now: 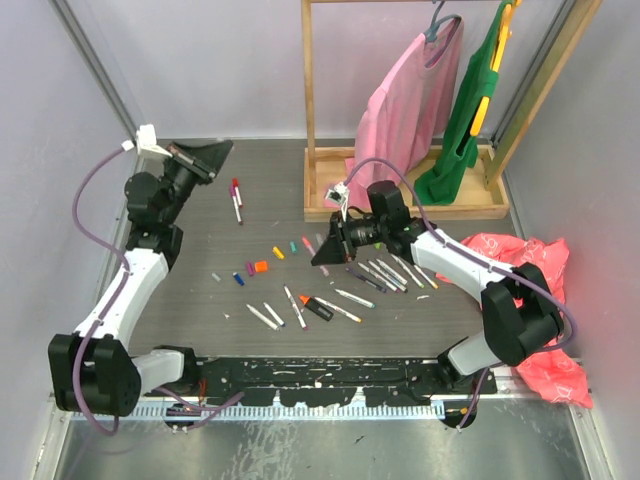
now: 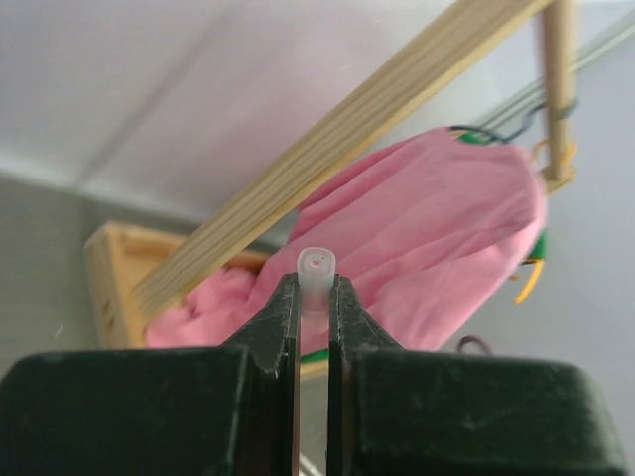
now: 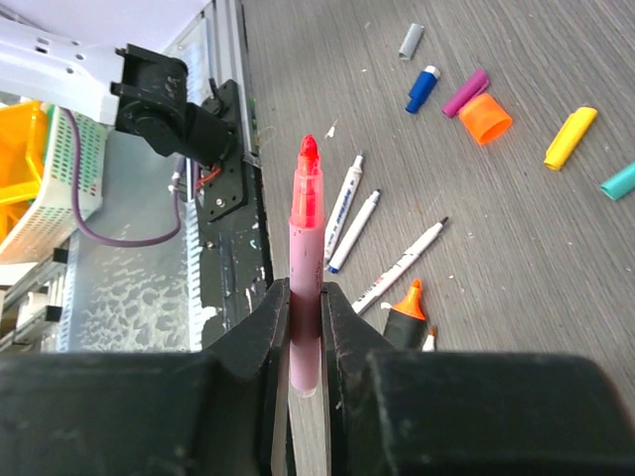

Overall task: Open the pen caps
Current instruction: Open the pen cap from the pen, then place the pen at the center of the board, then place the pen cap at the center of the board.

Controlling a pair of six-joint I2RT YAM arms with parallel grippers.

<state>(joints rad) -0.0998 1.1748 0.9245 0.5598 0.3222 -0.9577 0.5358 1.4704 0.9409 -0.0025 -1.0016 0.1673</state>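
**Pen caps loose, pink pen bared**

Pen caps lie scattered on the surface, beyond the right pincer, which is pressed onto the pink pen; its bare red tip points sideways, across the pincer's line. The left pincer, raised at the far left, pinches a whitish cylinder. Other pens lie beside the right arm, the nearer one. Clothes hang on a wooden rack behind.
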